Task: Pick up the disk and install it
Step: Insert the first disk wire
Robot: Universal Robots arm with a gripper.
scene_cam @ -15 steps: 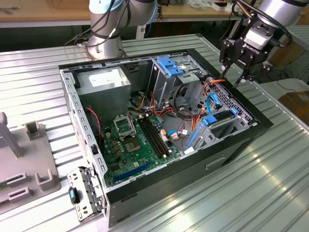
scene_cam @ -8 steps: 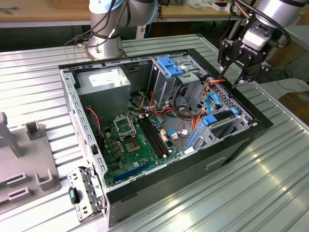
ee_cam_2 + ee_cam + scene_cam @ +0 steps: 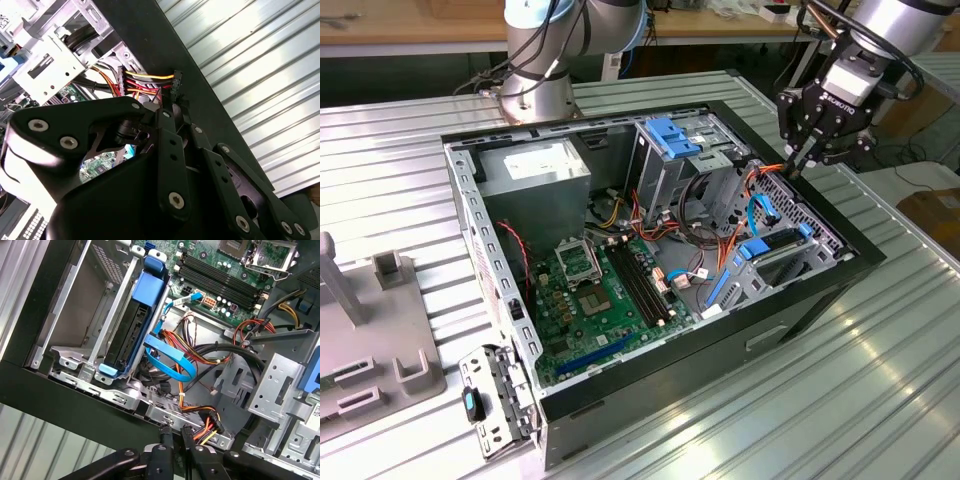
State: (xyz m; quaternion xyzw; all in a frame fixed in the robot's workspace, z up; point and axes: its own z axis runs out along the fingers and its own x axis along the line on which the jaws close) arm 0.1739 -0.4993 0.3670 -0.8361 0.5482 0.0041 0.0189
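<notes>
The disk, a dark drive with blue side rails, sits in the metal bay at the exterior view's right end of the open computer case. In the first wrist view the disk stands on edge inside that bay. My gripper hangs over the case's far right rim, above and behind the disk, with its fingers nearly closed on a black connector. In both wrist views the gripper holds the black connector on yellow, red and orange wires.
Inside the case lie the green motherboard, a grey power supply and a tall metal cage with a light-blue latch. A thin blue cable loops beside the bay. The case stands on a ribbed metal table, with a grey fixture at the left.
</notes>
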